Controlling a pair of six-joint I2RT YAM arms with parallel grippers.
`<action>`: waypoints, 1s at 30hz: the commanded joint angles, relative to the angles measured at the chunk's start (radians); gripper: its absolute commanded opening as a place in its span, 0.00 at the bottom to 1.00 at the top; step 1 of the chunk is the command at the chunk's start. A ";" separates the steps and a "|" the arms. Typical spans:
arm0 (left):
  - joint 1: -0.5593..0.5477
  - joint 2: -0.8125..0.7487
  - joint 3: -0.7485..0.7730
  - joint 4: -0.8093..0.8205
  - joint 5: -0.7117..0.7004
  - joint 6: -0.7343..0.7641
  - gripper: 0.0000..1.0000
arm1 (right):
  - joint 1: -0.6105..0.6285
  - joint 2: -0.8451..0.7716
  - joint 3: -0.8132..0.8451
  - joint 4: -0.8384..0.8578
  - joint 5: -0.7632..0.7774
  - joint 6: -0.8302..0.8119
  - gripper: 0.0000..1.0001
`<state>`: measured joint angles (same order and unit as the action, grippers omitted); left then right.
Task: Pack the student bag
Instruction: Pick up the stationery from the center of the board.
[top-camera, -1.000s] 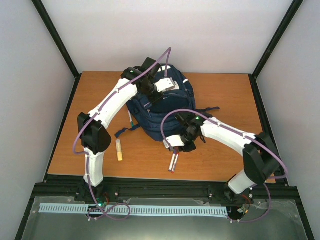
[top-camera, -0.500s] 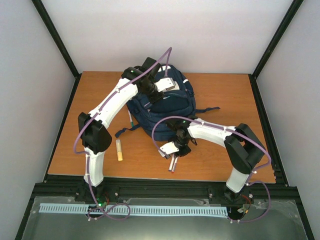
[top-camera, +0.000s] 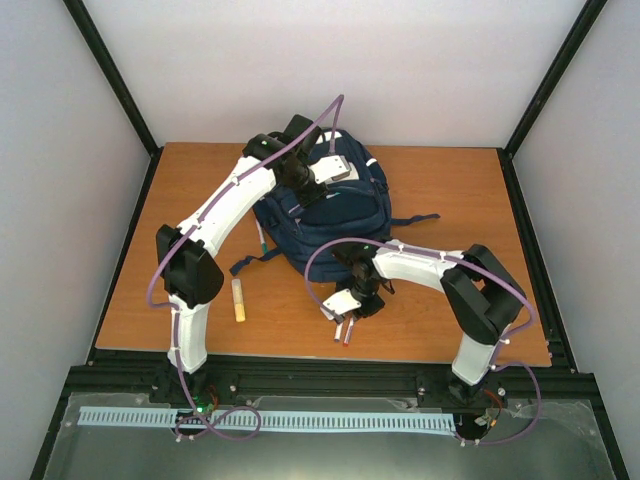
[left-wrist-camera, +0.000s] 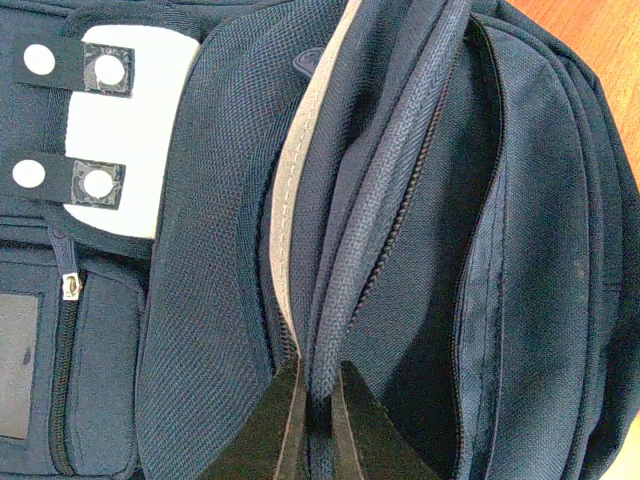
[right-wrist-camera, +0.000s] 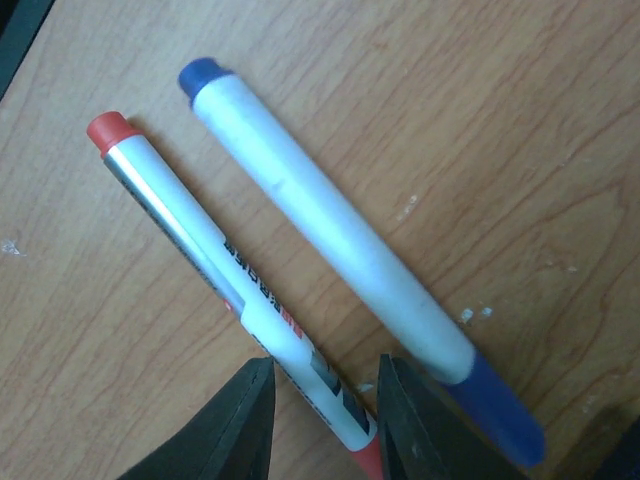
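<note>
student bag (left-wrist-camera: 230, 300) coarse-woven, left tool (left-wrist-camera: 312, 375) pinching it, right tool (right-wrist-camera: 325, 366) ajar astride red-capped pen (right-wrist-camera: 190, 237)

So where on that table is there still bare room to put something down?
Widest bare wood: the far right corner, between the backpack and the table edge. A smaller patch sits at the front, between the yellow stick and the red marker. Crowded: around the right gripper over the red and the blue marker, and the left side under the left arm.

markers (top-camera: 343, 331) lie before the student bag (top-camera: 297, 236) — tube (top-camera: 239, 299) to their left.
</note>
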<state>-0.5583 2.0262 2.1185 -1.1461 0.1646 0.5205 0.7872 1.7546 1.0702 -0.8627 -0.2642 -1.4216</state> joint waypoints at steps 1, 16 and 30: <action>0.003 -0.007 0.039 0.031 -0.010 0.016 0.01 | 0.015 0.031 -0.007 0.009 0.017 -0.019 0.28; 0.003 -0.018 0.026 0.028 -0.005 0.015 0.01 | 0.015 0.029 -0.056 -0.058 0.084 0.002 0.12; 0.002 -0.031 -0.003 0.021 0.016 0.014 0.01 | -0.023 -0.335 -0.108 -0.169 0.112 0.168 0.04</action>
<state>-0.5583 2.0262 2.0991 -1.1454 0.1730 0.5205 0.7845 1.4975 0.9207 -0.9833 -0.1730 -1.3022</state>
